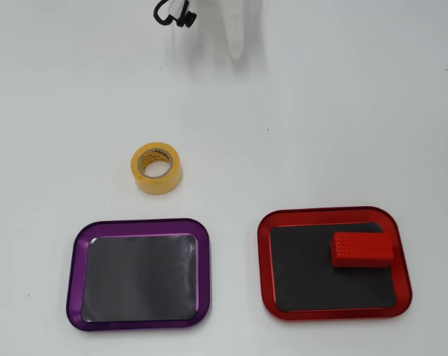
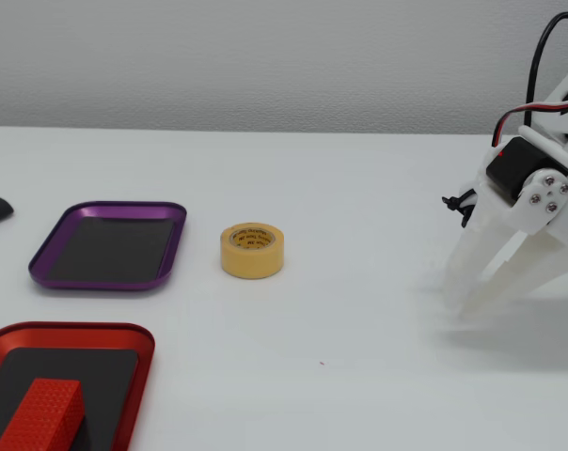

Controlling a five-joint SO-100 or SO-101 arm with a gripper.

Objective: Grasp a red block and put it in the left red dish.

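Red block lies inside the red dish, against its right rim in the overhead view; looks light, stiff, bumpy enough to pinch across its short sides. White tool hangs well apart, fingers fully shut, empty

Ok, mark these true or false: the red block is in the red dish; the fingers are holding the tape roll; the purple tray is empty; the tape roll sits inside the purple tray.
1. The red block lies in the red dish: true.
2. The fingers hold the tape roll: false, they are apart from it and hold nothing.
3. The purple tray is empty: true.
4. The tape roll sits inside the purple tray: false, it stands on the table beside it.
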